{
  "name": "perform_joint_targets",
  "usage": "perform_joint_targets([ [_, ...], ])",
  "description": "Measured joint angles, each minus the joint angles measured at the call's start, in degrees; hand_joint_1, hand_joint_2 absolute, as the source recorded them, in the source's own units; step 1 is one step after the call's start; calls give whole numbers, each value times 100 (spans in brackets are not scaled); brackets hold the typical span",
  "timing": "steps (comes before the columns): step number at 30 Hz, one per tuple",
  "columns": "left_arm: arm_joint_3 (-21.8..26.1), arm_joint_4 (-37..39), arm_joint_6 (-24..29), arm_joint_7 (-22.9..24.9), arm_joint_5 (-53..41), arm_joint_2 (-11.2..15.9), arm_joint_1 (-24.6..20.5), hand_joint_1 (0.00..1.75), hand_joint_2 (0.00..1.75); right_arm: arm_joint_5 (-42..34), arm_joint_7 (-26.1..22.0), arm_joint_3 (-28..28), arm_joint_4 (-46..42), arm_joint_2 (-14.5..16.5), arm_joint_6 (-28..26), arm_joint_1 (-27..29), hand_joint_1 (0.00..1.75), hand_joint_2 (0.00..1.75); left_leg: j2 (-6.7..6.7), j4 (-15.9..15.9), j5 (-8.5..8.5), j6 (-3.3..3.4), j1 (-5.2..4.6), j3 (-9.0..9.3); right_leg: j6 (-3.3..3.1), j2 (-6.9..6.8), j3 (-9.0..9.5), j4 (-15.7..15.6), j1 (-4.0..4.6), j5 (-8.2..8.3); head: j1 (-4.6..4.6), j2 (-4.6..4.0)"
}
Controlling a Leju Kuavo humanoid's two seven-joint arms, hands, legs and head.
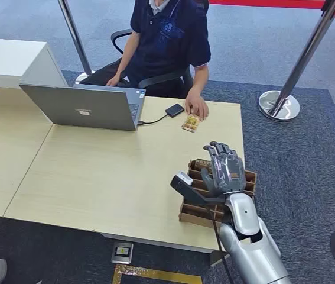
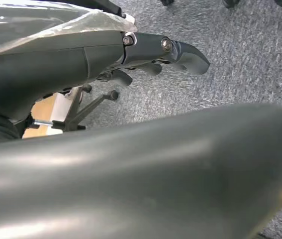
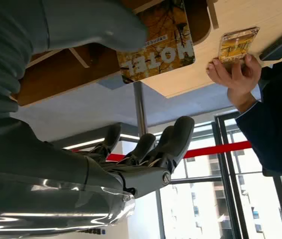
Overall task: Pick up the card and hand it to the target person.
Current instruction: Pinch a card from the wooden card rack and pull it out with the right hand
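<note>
Right hand (image 1: 224, 170) spread, holding nothing, above card (image 3: 158, 42) in wooden holder (image 1: 191, 210).

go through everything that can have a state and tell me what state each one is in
laptop: lid open.
card: flat on the table, under the person's hand.
second card: standing in the wooden holder.
right hand: above the holder, fingers apart, holding nothing.
left hand: hanging, holding nothing.

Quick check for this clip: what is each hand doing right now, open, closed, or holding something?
Left hand: fingers extended over the carpet, holding nothing, open.
Right hand: above the wooden card holder, fingers apart, thumb near a card; no grip, open.
</note>
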Motion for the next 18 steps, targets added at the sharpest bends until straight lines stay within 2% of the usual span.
perform_joint_targets([
  [7, 0, 0, -18, 13, -8, 2, 1, 0, 0, -14, -33, -20, 200, 87, -20, -125, 62, 175, 0, 0, 0, 0, 0, 0, 0, 0, 1, 0, 0, 0, 0, 0],
  [12, 0, 0, -29, 13, -11, 2, 1, 0, 0, -15, -34, -34, 313, 129, -37, -180, 69, 175, 0, 0, 0, 0, 0, 0, 0, 0, 0, 0, 0, 0, 0, 0],
  [16, 0, 0, -36, 13, -15, 2, 1, 0, 0, -15, -27, -52, 383, 149, -60, -207, 87, 175, 0, 0, 0, 0, 0, 0, 0, 0, 0, -1, 0, 0, 0, 0],
  [18, 0, 0, -43, 13, -19, 2, 2, 0, 0, -15, -20, -79, 421, 152, -74, -209, 83, 175, 0, 0, 0, 0, 0, 0, 0, 0, 0, -1, 0, 0, 0, 0],
])
